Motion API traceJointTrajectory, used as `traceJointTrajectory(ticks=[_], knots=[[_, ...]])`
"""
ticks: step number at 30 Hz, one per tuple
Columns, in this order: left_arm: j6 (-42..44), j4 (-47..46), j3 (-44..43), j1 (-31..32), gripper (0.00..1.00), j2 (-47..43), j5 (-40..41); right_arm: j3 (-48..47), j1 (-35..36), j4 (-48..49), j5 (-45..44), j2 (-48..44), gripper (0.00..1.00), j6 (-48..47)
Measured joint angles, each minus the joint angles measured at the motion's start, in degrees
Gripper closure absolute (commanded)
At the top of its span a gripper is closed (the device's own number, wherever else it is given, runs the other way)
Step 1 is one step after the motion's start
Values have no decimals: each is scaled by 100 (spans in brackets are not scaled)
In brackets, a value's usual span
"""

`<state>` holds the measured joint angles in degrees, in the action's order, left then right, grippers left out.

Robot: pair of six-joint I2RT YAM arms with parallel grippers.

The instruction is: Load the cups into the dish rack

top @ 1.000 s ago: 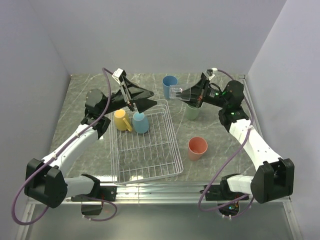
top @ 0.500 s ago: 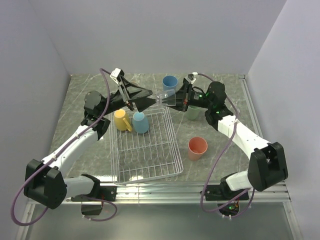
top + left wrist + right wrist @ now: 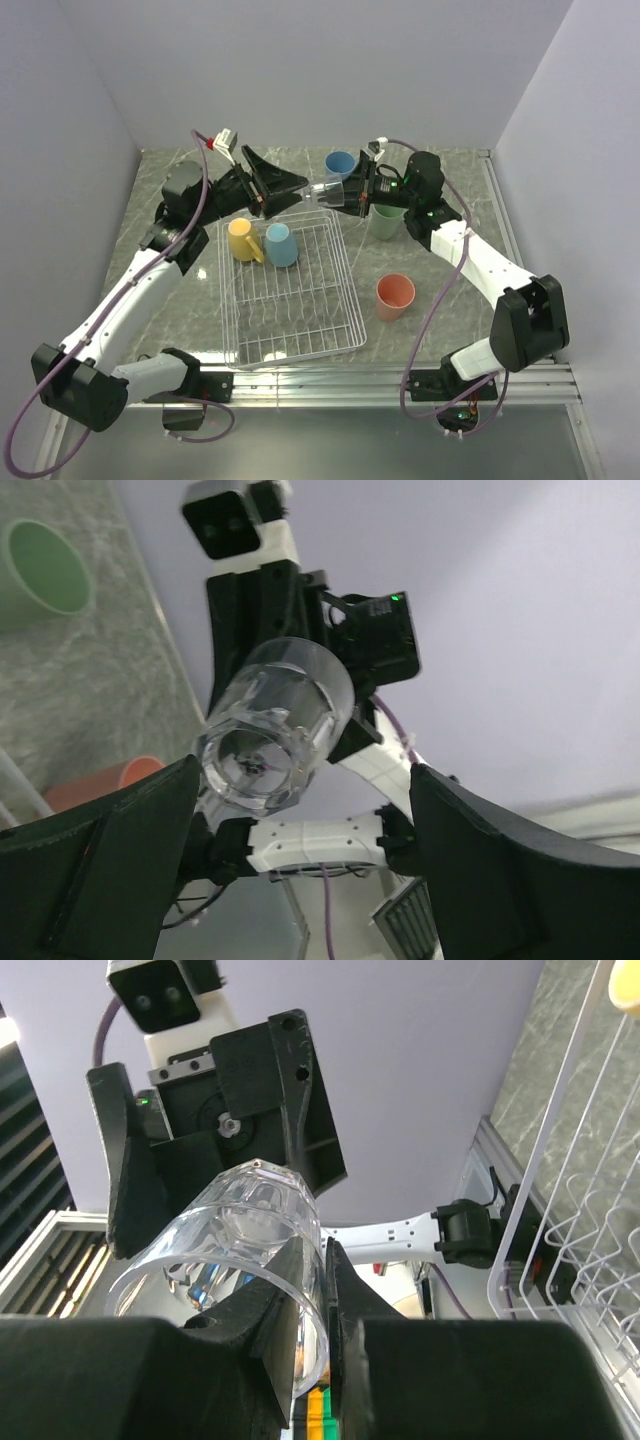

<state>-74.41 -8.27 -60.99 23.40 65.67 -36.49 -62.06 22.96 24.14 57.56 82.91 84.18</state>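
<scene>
My right gripper [image 3: 345, 196] is shut on the rim of a clear tumbler [image 3: 327, 193], one finger inside and one outside, and holds it on its side in the air over the far edge of the white wire dish rack [image 3: 345, 290]. The tumbler's base [image 3: 275, 725] points at my left gripper [image 3: 298, 188], which is open, with the tumbler just in front of its spread fingers [image 3: 100, 870]. The grip shows in the right wrist view [image 3: 327, 1290]. A yellow mug [image 3: 240, 240] and a light-blue cup [image 3: 281, 245] stand in the rack. No beige cup shows.
A blue cup [image 3: 340, 163] stands at the back of the table. A green cup [image 3: 386, 222] stands under my right arm. A salmon-pink cup [image 3: 395, 296] stands right of the rack. Grey walls close in the table's sides.
My right gripper has carried the clear tumbler leftward, up to my left gripper. My left arm has turned its wrist a little, its gripper staying open and turned toward the tumbler.
</scene>
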Motion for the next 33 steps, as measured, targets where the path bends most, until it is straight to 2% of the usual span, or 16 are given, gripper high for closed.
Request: traceJointTrajectory(ticks=[5,9,16,21,28,30,31,33], knots=[[769,1338,-535,4,8,-26,365,-247,4,-221,-11,-20,100,-238],[920,1711,-544,4,5,7,398,-249,4,-120,-17,-22,100,-168],[544,785,-177,4,2,4,116,-251,76,330,-81,81,100,151],[271,199,-61,4,6,4,-74,-251,243,555,-120,258,100,345],[164,-188,-17,-20,14,4,-190,-251,420,656,-247,328,100,428],[190,-179,-17,-42,22,4,-201,-251,446,708,-286,352,100,476],[192,-170,-17,-52,30,4,-201,-251,457,728,-315,361,100,483],[214,-151,-11,-74,40,4,-190,-260,474,774,-356,365,100,514]])
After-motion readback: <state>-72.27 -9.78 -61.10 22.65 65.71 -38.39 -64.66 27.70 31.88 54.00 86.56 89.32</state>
